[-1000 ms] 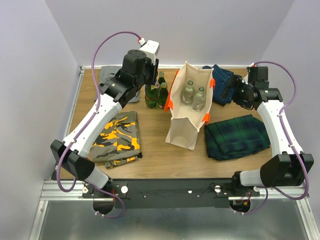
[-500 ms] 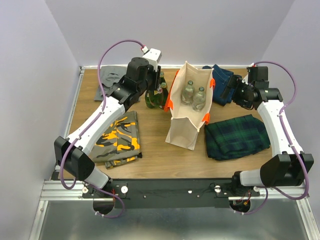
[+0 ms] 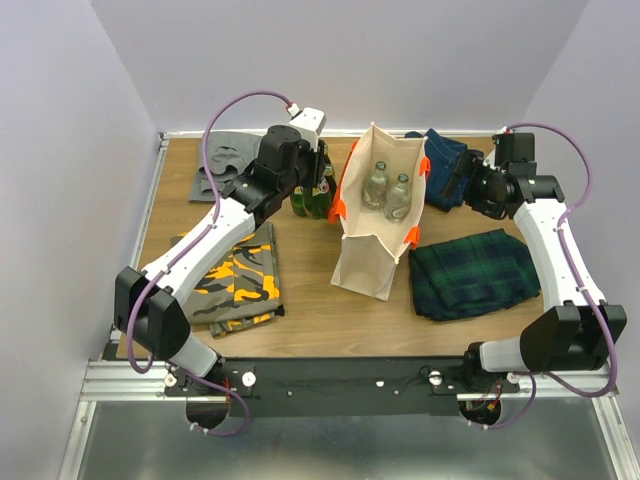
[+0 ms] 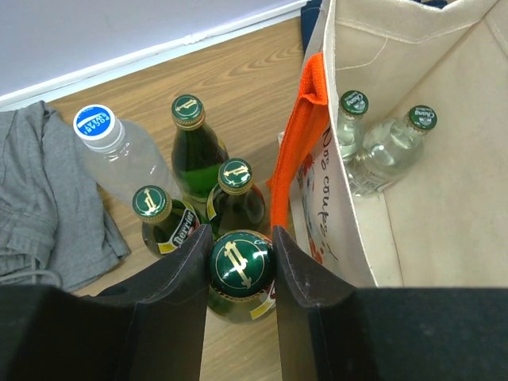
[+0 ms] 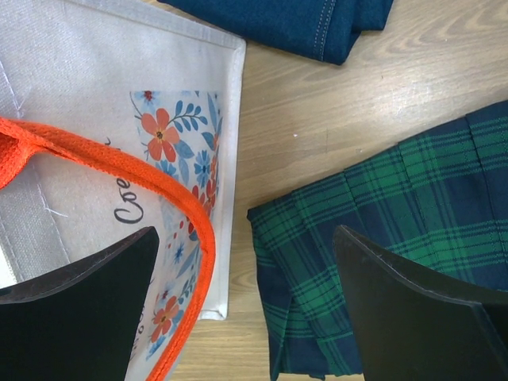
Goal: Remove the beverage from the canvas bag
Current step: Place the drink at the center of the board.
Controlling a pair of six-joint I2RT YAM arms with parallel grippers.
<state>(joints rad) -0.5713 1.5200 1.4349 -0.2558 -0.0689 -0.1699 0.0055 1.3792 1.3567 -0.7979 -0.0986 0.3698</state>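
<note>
The cream canvas bag (image 3: 368, 255) with orange handles stands open mid-table, with two clear glass bottles (image 3: 376, 183) upright inside; both also show in the left wrist view (image 4: 397, 143). My left gripper (image 4: 242, 266) is shut on the cap of a green glass bottle (image 4: 240, 262), just left of the bag's orange handle (image 4: 305, 143) and outside the bag, among the other bottles. In the top view the left gripper (image 3: 312, 185) sits over that cluster. My right gripper (image 5: 246, 317) is open and empty beside the bag's right wall (image 5: 103, 95), and also shows in the top view (image 3: 450, 185).
Three more green bottles (image 4: 190, 143) and a clear plastic bottle with a blue cap (image 4: 99, 127) stand left of the bag. Folded clothes lie around: grey (image 3: 220, 160), camouflage (image 3: 235, 275), green plaid (image 3: 470, 270), denim (image 3: 445, 160). Walls enclose the table.
My left arm has moved right and down toward the bottle cluster beside the bag. The right arm, the bag and its two bottles have not moved.
</note>
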